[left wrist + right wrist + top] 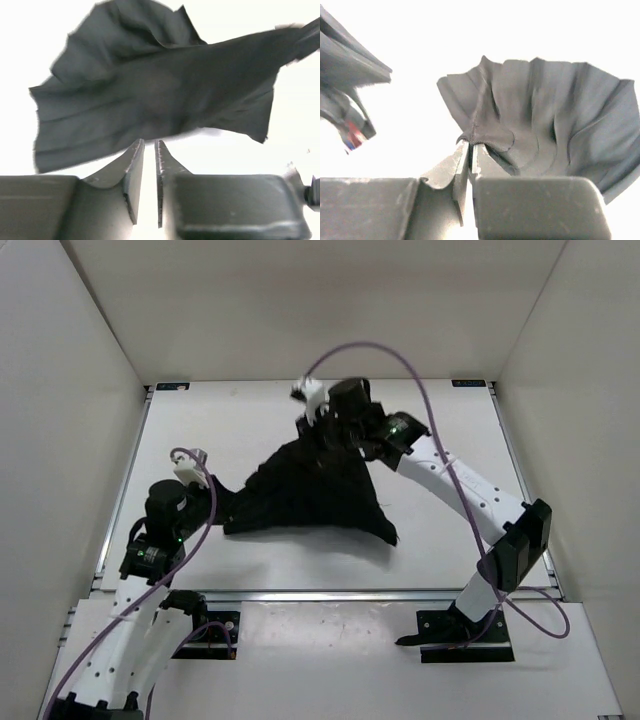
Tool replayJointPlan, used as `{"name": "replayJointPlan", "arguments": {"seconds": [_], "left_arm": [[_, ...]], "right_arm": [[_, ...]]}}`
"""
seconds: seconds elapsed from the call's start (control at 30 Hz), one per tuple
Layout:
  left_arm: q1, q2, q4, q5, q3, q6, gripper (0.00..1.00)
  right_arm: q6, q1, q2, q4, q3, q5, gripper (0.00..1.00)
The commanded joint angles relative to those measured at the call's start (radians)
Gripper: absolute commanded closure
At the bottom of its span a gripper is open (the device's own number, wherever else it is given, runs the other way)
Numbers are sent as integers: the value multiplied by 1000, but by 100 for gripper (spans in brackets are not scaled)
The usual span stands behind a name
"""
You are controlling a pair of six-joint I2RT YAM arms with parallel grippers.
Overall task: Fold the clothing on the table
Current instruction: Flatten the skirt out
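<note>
Looking at a robotics lab cell: white enclosure walls (60,390) boxing in a railed table (230,410), left arm (120,660) and right arm (450,480) sitting bolted at its edge (purple cables (400,357) looping).

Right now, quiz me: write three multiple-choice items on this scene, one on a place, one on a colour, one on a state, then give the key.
1. Where on the clothing is the right gripper?
A) its far tip
B) its near right corner
C) its left corner

2. What colour is the clothing?
A) white
B) black
C) red

3. What state is the right gripper in?
A) wide open above the fabric
B) shut on nothing
C) shut on the clothing's edge

Key:
1 A: the top view shows it at the narrow far end of the fabric.
2 B: it is dark against the white table.
3 C: the right wrist view shows a seam pinched between its fingers.
</note>
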Motion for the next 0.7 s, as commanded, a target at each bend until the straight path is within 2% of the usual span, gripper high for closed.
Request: {"name": "replayJointPlan", "arguments": {"seconds": [0.0,0.07,0.13,0.23,0.4,0.5,0.57,0.67], "left_arm": [[-4,-7,-92,-192,184,48,76],[-10,3,-123,-225,261,68,77],[-24,8,-126,-225,284,70,77],[-17,6,-111,-183,261,56,75],[-14,3,-79,-134,208,45,72],[-19,14,-65,-95,174,41,71],[-19,25,-45,-50,142,18,70],[-36,48,31,98,26,-48,71]], "right_arm": [[116,31,24,57,323,-101,100],[198,2,10,125,437,-109,100],[260,-49,-45,196,428,-77,100],[375,-142,-150,281,283,64,99],[484,-392,-324,293,-144,69,99],[464,-474,-427,198,-336,97,100],[466,-529,-497,144,-436,54,100],[443,-566,-540,69,-584,34,99]]}}
